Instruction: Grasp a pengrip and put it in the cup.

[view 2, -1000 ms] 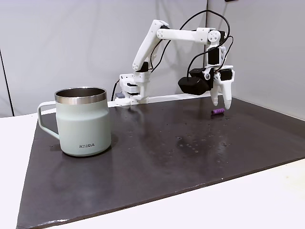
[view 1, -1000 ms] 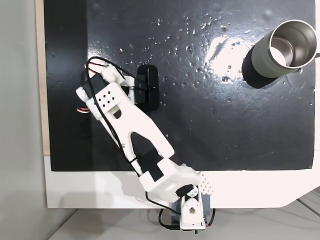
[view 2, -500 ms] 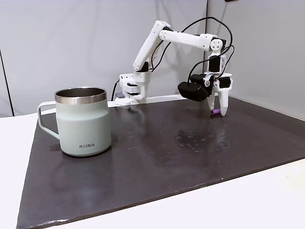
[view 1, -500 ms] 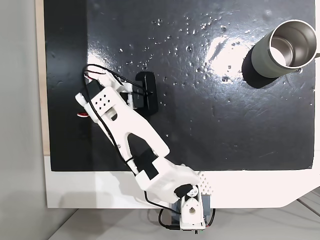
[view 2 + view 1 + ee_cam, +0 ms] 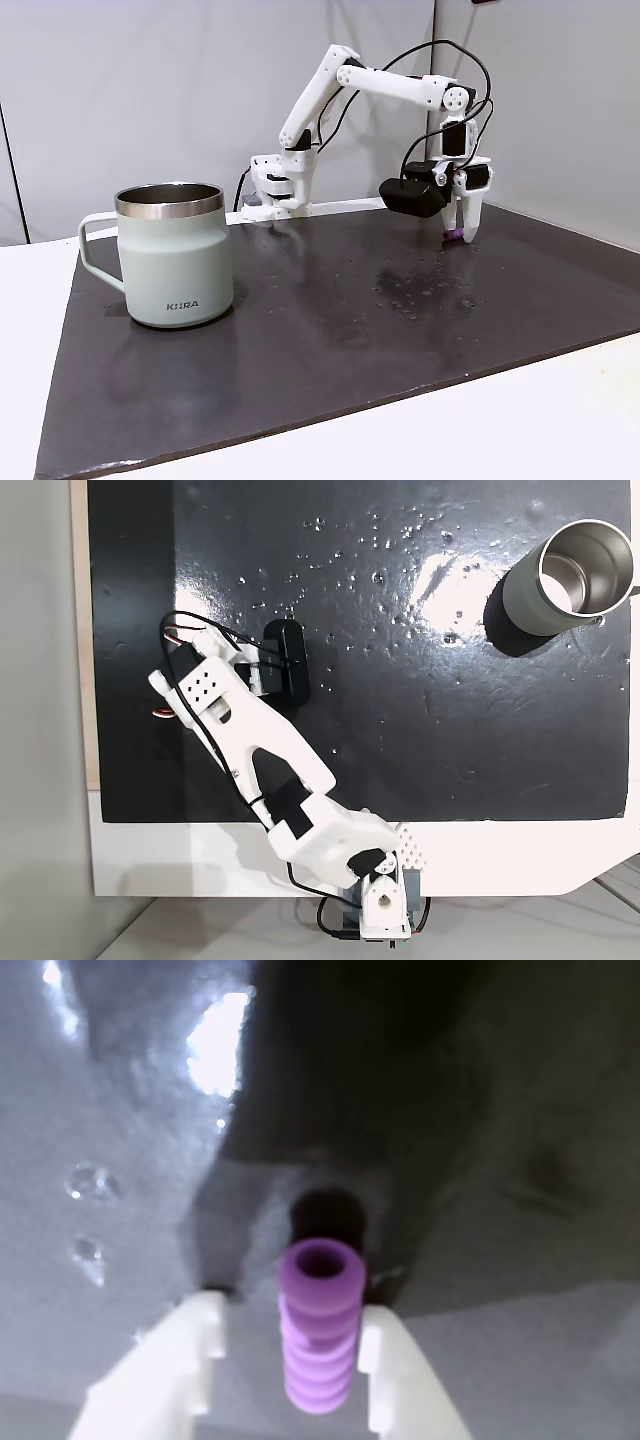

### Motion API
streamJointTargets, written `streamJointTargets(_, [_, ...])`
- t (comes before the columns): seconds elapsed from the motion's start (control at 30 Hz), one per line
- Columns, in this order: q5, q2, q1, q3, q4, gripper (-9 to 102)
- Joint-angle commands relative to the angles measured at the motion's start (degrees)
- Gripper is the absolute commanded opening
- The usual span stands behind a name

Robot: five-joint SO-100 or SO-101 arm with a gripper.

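Lowered tool (image 5: 290,1345) now straddles one pengrip (image 5: 320,1325); one cup (image 5: 176,255)

The pengrip (image 5: 320,1325) looks like soft, matt purple rubber, its surface ribbed in rounded rings with a hollow end at 12 o'clock in the wrist view. The gripper (image 5: 290,1345) fingers (image 5: 200,1350) flanking it are white plastic, smooth with a faint sheen. The mat (image 5: 330,330) is a black sheet, semi-glossy, throwing glare patches and carrying small shiny droplets or specks. The cup (image 5: 176,255) has a matt grey-green coated outer wall and a dull, satin-grey metal inside (image 5: 585,570) with a bare steel rim. The table (image 5: 500,865) edge is smooth white.
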Motion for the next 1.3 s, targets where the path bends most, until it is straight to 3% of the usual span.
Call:
streamJointTargets(0.0, [-0.97, -0.62, -1.41, -0.62, -1.23, 8])
streamJointTargets(0.13, [-1.14, -0.62, -1.41, -0.62, -1.32, 0])
streamJointTargets(0.37, [-1.32, 1.41, -0.62, -0.53, 0.35, 0])
streamJointTargets(0.57, [-6.68, 11.34, 6.33, -0.97, 6.77, 0])
streamJointTargets(0.93, [-24.61, 31.46, 31.38, 0.35, 20.57, 0])
streamJointTargets(1.27, [-45.09, 35.07, 56.51, -9.84, 26.10, 0])
